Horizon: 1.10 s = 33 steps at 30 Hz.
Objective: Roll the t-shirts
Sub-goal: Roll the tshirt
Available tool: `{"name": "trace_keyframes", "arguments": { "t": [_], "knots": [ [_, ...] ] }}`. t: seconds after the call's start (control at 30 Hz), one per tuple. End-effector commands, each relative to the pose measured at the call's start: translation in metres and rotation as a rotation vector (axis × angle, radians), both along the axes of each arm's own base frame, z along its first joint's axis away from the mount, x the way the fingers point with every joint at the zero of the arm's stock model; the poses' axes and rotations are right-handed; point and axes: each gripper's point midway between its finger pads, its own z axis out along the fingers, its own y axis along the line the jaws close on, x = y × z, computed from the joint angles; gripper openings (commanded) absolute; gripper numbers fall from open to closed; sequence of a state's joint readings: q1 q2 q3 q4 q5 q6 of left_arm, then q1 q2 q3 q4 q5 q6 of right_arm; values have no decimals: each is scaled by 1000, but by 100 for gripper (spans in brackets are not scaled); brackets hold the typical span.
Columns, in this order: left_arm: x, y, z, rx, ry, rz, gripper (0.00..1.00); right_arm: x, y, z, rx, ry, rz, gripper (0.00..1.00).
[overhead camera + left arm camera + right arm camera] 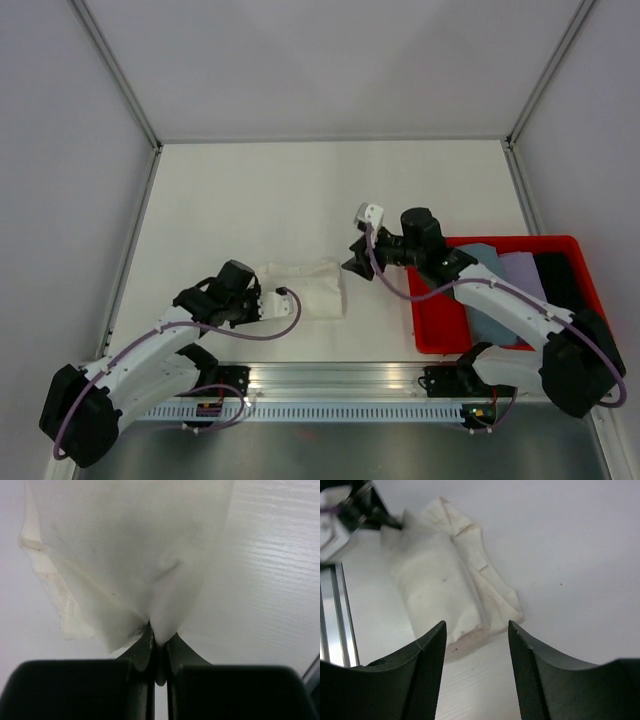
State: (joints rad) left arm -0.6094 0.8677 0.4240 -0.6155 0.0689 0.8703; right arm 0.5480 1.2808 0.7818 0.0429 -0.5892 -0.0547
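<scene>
A cream t-shirt (305, 288) lies folded into a short wrinkly bundle on the white table near the front edge. My left gripper (262, 298) is at its left end, shut on a pinch of the cream fabric (125, 555); the cloth is drawn into a point between the fingers of the left gripper (159, 637). My right gripper (352, 265) hovers just off the bundle's right end, open and holding nothing. In the right wrist view the shirt (435, 590) lies beyond the right gripper (477, 630). Grey-blue (488, 318), lilac (520, 272) and black (556, 275) t-shirts lie in the bin.
A red plastic bin (432, 335) sits at the right front, partly under my right arm. The metal base rail (340, 385) runs along the near edge. Grey walls enclose the table on the left, back and right.
</scene>
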Motion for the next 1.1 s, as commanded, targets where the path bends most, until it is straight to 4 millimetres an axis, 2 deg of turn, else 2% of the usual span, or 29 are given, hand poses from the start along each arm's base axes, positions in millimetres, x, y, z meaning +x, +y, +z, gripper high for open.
{"name": "trace_keyframes", "arguments": {
  "t": [0.0, 0.03, 0.07, 0.2, 0.37, 0.4, 0.43, 0.63, 0.73, 0.77, 0.83, 0.87, 0.9, 0.97, 1.07],
  "knots": [
    [-14, -9, 15, -86, 120, -58, 6, -43, -2, -22, -242, -469, 297, 59],
    [-16, -12, 17, -107, 143, -77, 7, -73, 11, -34, -252, -491, 408, 62],
    [-14, -13, 20, -115, 164, -73, 7, -81, 15, -36, -263, -508, 435, 64],
    [-11, -14, 24, -137, 220, -54, 8, -85, 19, -58, -467, -628, 420, 65],
    [-8, -16, 26, -149, 241, -76, 8, -92, 29, -79, -542, -687, 498, 66],
    [-9, -16, 25, -146, 250, -83, 8, -94, 31, -89, -576, -691, 514, 66],
    [-10, -15, 25, -144, 259, -82, 9, -83, 28, -90, -623, -723, 449, 66],
    [-7, -12, 26, -145, 253, -73, 11, -75, 37, -112, -647, -700, 416, 65],
    [-10, -10, 26, -142, 256, -84, 11, -60, 41, -115, -662, -688, 318, 63],
    [-10, -10, 26, -144, 254, -83, 11, -56, 40, -120, -687, -683, 300, 60],
    [-9, -11, 28, -149, 248, -86, 11, -53, 42, -125, -698, -664, 297, 39],
    [-9, -10, 28, -151, 253, -80, 11, -55, 39, -135, -720, -632, 308, 26],
    [-9, -12, 31, -160, 249, -86, 11, -52, 41, -133, -711, -603, 295, 8],
    [-9, -11, 32, -164, 263, -86, 11, -55, 36, -133, -714, -549, 311, 0],
    [-12, -11, 37, -178, 297, -94, 12, -63, 38, -114, -633, -494, 352, 0]
  ]
}}
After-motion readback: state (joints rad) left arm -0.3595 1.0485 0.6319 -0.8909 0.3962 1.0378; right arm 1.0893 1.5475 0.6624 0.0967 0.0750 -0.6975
